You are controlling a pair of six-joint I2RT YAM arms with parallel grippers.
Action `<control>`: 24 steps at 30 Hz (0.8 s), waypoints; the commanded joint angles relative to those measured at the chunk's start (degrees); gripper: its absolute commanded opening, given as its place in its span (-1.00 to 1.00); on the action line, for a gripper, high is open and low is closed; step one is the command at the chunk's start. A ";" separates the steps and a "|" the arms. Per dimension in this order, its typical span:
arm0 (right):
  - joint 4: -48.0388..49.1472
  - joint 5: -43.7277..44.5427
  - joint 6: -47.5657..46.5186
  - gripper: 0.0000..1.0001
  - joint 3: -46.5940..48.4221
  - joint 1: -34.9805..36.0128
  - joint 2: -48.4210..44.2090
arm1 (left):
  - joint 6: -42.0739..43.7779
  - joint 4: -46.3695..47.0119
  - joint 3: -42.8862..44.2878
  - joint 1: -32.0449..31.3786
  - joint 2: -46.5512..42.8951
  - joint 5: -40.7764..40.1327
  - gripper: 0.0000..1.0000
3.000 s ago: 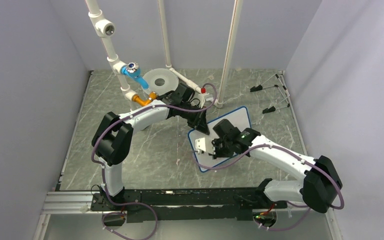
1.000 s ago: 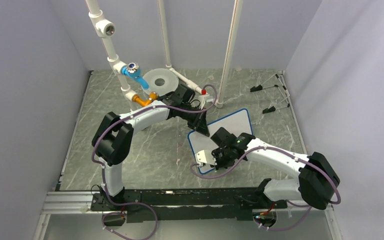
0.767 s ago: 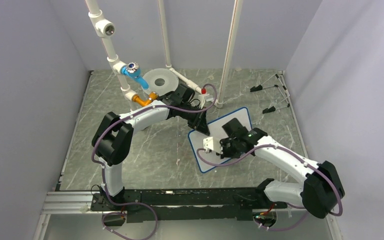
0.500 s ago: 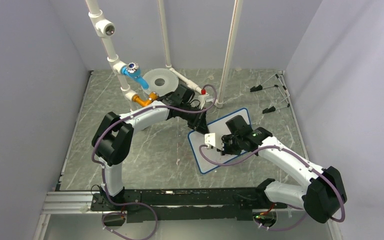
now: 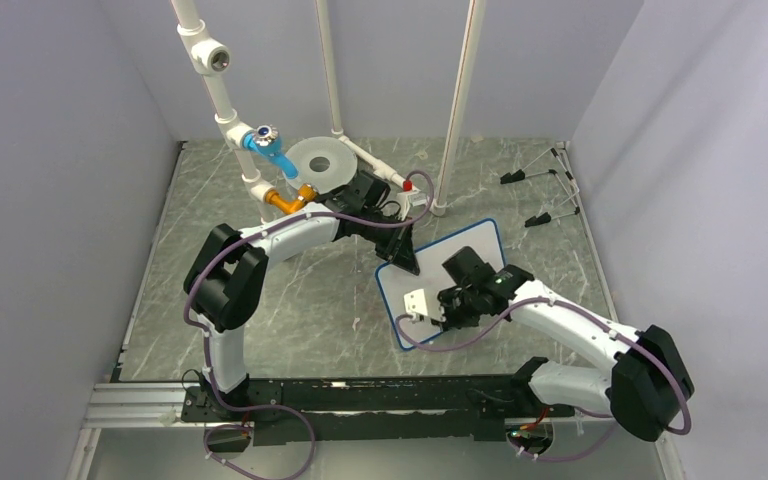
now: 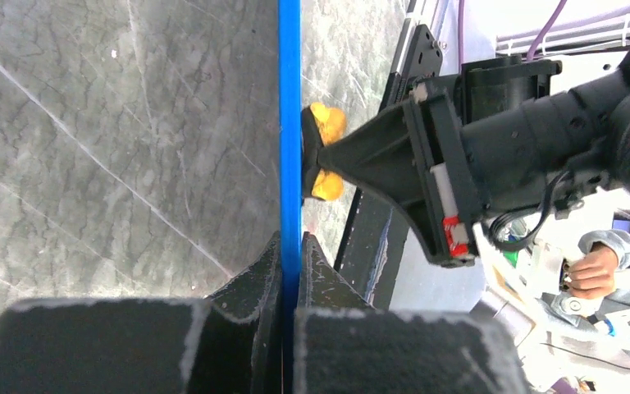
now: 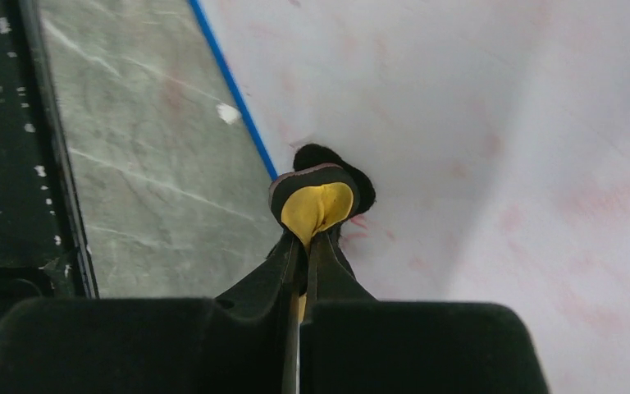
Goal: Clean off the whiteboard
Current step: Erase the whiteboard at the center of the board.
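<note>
The whiteboard (image 5: 440, 248), white with a blue rim, lies tilted on the marble table right of centre. My left gripper (image 5: 407, 262) is shut on its far-left rim; in the left wrist view the rim (image 6: 290, 123) runs edge-on between the closed fingers (image 6: 290, 246). My right gripper (image 5: 422, 312) is shut on a yellow eraser with black felt (image 7: 316, 201), pressing it on the board's face (image 7: 476, 123) close to the blue near edge. Faint red smears (image 7: 591, 197) remain on the white face. The eraser (image 6: 326, 152) also shows against the board in the left wrist view.
A round grey disc (image 5: 320, 160) and white pipes with a blue valve (image 5: 265, 140) stand at the back. Black clips (image 5: 530, 178) lie at the back right. White poles (image 5: 455, 110) rise behind the board. A black rail (image 5: 360, 395) runs along the near edge.
My right gripper swept the eraser from the board's near-left corner up toward the far side, then back down toward the near edge. The left gripper kept its hold on the rim.
</note>
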 commanded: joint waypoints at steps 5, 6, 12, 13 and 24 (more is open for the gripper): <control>5.15 0.23 2.30 -1.00 7.52 -10.09 -2.03 | -0.04 2.93 0.29 -0.28 -3.59 4.75 -1.00; 5.60 -0.03 2.67 -1.00 7.65 -10.51 -2.06 | -0.13 3.14 0.06 -0.27 -3.74 4.72 -1.00; -0.55 -5.94 -3.62 -1.00 3.65 -8.62 -2.72 | 0.23 2.69 0.23 -0.27 -3.89 4.71 -1.00; -1.62 -5.08 -4.49 -1.00 2.70 -7.57 -2.52 | 0.30 2.63 0.36 -0.32 -3.81 4.71 -1.00; 0.10 3.38 -1.08 -1.00 -0.54 -1.47 1.98 | 0.86 1.25 1.65 -0.25 -3.22 4.61 -1.00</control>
